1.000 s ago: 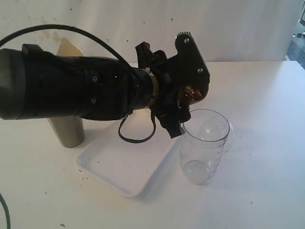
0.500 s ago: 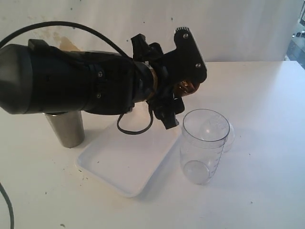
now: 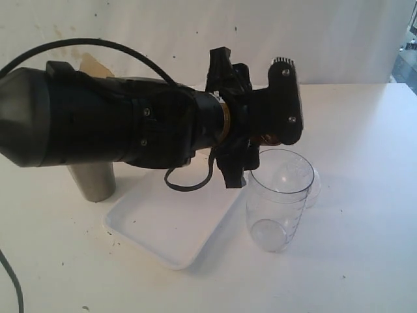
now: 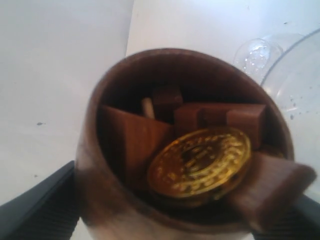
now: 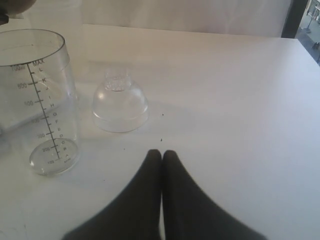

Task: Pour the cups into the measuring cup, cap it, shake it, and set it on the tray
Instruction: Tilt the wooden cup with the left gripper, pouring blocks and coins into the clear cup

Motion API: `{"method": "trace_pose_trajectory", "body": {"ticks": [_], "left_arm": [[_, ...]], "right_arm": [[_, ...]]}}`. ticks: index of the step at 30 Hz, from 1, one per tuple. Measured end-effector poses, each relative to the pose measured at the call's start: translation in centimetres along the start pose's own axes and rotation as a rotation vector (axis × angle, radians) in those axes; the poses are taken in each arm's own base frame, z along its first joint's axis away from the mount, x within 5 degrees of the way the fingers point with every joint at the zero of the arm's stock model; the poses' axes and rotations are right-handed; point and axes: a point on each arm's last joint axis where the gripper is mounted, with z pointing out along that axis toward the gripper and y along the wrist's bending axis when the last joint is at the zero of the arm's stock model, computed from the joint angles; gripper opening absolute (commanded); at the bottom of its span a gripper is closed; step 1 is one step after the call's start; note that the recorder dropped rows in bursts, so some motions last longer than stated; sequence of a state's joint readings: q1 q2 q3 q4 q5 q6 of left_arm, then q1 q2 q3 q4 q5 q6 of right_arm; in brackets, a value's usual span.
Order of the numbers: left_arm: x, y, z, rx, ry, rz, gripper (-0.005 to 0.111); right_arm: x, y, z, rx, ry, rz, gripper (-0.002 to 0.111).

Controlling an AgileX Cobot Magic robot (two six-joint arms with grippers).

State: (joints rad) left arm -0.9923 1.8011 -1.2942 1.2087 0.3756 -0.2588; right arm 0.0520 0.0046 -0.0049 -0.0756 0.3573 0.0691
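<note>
While we hold it tipped, wooden cup [image 4: 95,165]: clamped in the left tool [image 3: 260,137], mouth just beside the measuring cup [image 3: 277,202] rim.
Load: wooden blocks [image 4: 130,145] and gold coin [image 4: 200,160], all inside the wooden cup.
Right tool [image 5: 161,155]: closed, empty, near the measuring cup.
Cap [image 5: 120,105]: just beside the measuring cup.
Tray [image 3: 163,222]: beside the measuring cup.
Risk: we judge the mouth offset from the rim, so pieces may spill onto the table [image 3: 352,248].

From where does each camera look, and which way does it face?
Exterior: off the arms, looking down at tray, measuring cup, tumbler; left arm crosses it.
Left wrist: behind the left claw, looking into the wooden cup it holds.
Right wrist: behind the shut right claw, facing the cap.
Shared: all three show the measuring cup.
</note>
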Motion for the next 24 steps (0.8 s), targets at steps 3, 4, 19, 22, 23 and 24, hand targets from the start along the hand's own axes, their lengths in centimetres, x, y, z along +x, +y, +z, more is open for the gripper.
{"method": "trace_pose_trajectory", "body": {"ticks": [3, 4, 19, 22, 23, 24], "left_arm": [[-0.43, -0.27, -0.14, 0.005, -0.016, 0.098, 0.000], [-0.53, -0.32, -0.16, 0.007, -0.022, 0.121, 0.000], [-0.85, -0.31, -0.29, -0.022, -0.023, 0.426, 0.000], [-0.89, -0.21, -0.29, -0.034, -0.024, 0.457, 0.000], [-0.90, -0.18, -0.30, -0.038, -0.025, 0.467, 0.000], [-0.92, -0.12, -0.30, -0.045, -0.025, 0.484, 0.000]], "right_arm": [[0.00, 0.00, 0.00, 0.000, 0.000, 0.000, 0.000], [0.00, 0.00, 0.00, 0.000, 0.000, 0.000, 0.000], [0.00, 0.00, 0.00, 0.000, 0.000, 0.000, 0.000], [0.00, 0.00, 0.00, 0.000, 0.000, 0.000, 0.000], [0.00, 0.00, 0.00, 0.000, 0.000, 0.000, 0.000], [0.00, 0.00, 0.00, 0.000, 0.000, 0.000, 0.000]]}}
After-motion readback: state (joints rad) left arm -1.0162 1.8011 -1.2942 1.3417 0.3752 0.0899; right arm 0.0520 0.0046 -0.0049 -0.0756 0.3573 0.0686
